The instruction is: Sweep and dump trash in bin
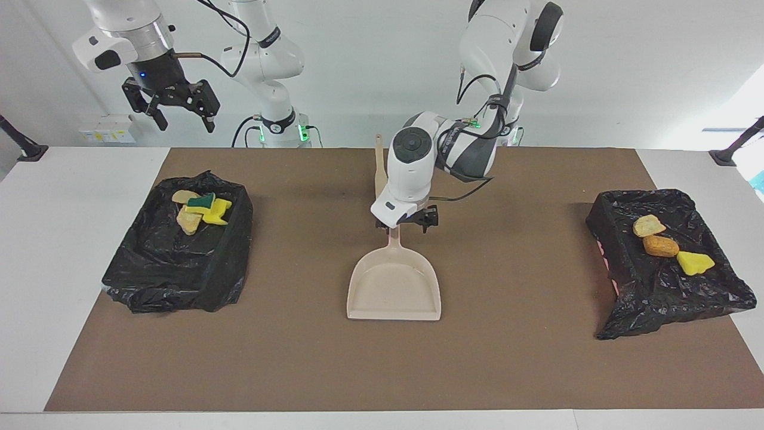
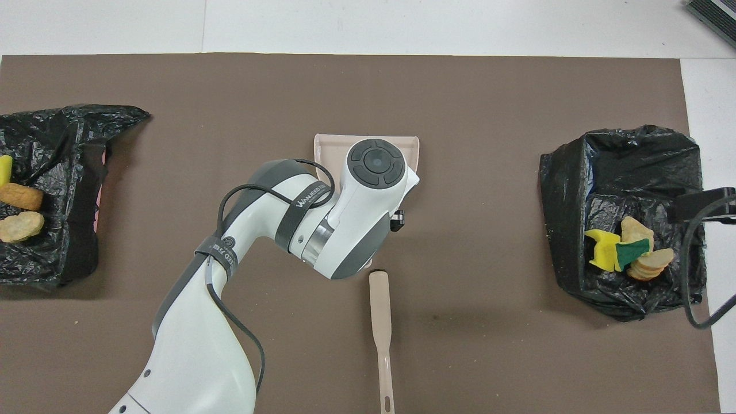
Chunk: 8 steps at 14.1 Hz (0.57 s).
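A black strap (image 2: 303,202) around the left arm (image 2: 230,276) is showing white lettering that looks like "WANJEED"; nothing else is reading legibly.

Sponge scraps in two bins

Four scraps (image 1: 200,210), yellow, tan and one green-layered, lie piled in the bin (image 1: 179,269) at the right arm's end; three (image 1: 671,243), tan, orange-brown, yellow, lie in a row in the other bin (image 1: 662,298).
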Motion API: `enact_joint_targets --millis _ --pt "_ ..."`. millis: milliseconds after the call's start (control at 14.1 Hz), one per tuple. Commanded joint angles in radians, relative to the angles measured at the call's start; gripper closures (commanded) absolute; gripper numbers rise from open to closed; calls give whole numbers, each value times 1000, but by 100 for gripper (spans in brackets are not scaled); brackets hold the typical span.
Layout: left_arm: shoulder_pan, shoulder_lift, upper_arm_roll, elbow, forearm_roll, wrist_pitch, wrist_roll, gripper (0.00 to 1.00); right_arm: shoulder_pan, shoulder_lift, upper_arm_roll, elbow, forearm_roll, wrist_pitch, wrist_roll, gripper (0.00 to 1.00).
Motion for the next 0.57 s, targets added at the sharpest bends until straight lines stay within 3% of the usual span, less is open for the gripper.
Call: enact_joint_targets --millis 0,498 --pt "82 -49 -3 -40 -8 -17 5 0 -16 -17 4 -14 11 -10 -33 0" --pt "306 -129 -3 -36 -19 -30 338 0 -14 -34 4 -35 10 -8 -27 0"
